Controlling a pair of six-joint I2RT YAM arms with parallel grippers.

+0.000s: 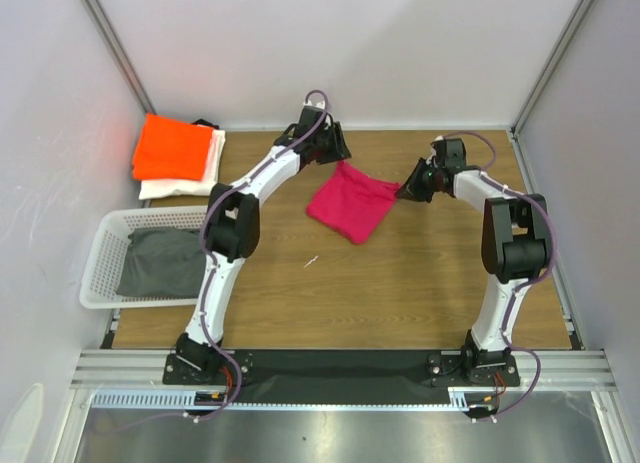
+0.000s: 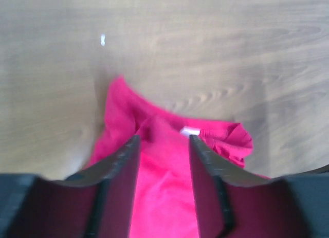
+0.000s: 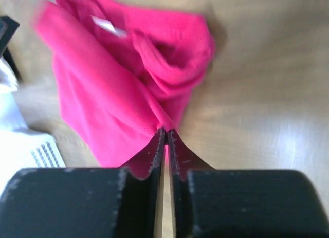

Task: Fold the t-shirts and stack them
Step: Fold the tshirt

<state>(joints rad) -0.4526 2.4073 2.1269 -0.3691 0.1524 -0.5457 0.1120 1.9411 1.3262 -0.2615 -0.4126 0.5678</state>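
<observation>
The top camera looks down from above the near edge over the whole table (image 1: 400, 293). Both wrist cameras sit close, sharing the magenta t-shirt (image 2: 115, 114) with it.

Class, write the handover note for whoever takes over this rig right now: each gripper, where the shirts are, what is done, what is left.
Left gripper: open over the pink shirt, gripping nothing.
Right gripper: shut on the pink shirt's right corner.
Shirts: orange shirt folded on top of the folded white shirt, far left of the table; pink shirt rumpled mid-table.
Done: two shirts stacked.
Left: fold the pink shirt and add it to the stack.
Also: a grey cloth lies in the basket.
</observation>
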